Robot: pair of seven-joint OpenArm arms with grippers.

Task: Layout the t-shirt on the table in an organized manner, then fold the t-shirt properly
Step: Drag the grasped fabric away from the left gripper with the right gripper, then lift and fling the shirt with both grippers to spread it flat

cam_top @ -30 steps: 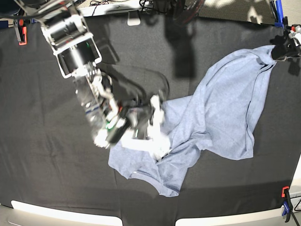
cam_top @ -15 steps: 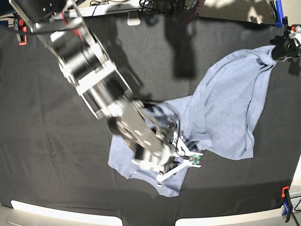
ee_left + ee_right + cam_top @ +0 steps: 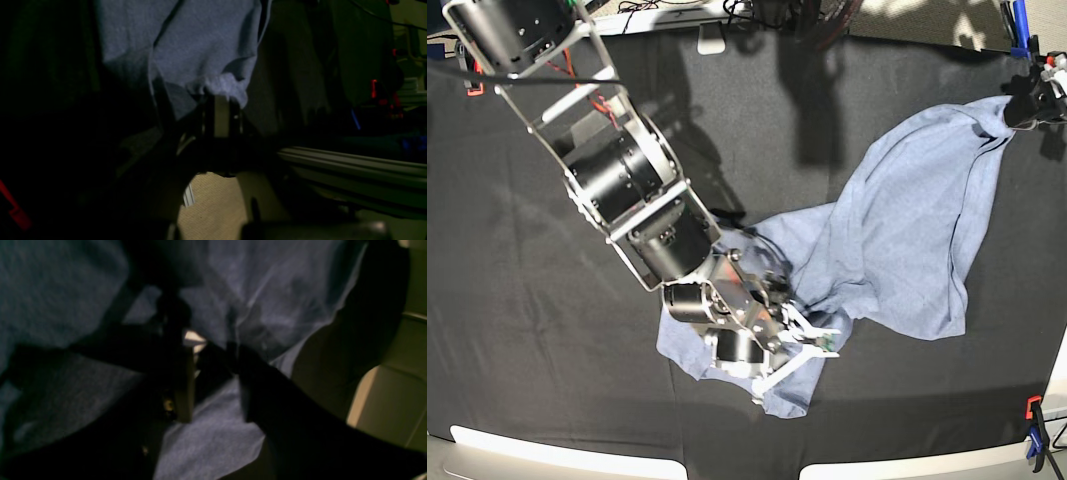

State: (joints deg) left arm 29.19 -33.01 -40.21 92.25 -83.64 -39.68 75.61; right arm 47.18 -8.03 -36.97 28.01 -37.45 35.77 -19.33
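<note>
The light blue-grey t-shirt (image 3: 907,230) lies crumpled across the right half of the black table (image 3: 527,300), stretched from the far right corner down to the front middle. At that far right corner my left gripper (image 3: 1027,108) is shut on a bunched edge of the t-shirt (image 3: 200,40); in the left wrist view the left gripper (image 3: 218,96) pinches the cloth. My right gripper (image 3: 812,345) is down on the shirt's lower left part. In the right wrist view the right gripper (image 3: 211,346) has its jaws apart over wrinkled t-shirt (image 3: 283,296) cloth.
The right arm's bulky links (image 3: 627,190) reach diagonally from the far left over the table's middle. An orange clamp (image 3: 469,65) sits at the far left, a blue clamp (image 3: 1019,25) at the far right, another clamp (image 3: 1034,430) at the near right. A white rim (image 3: 557,455) runs along the front.
The right arm has swung right and forward over the shirt's lower part, and its jaws stand closer together. The left gripper and its held corner have not moved.
</note>
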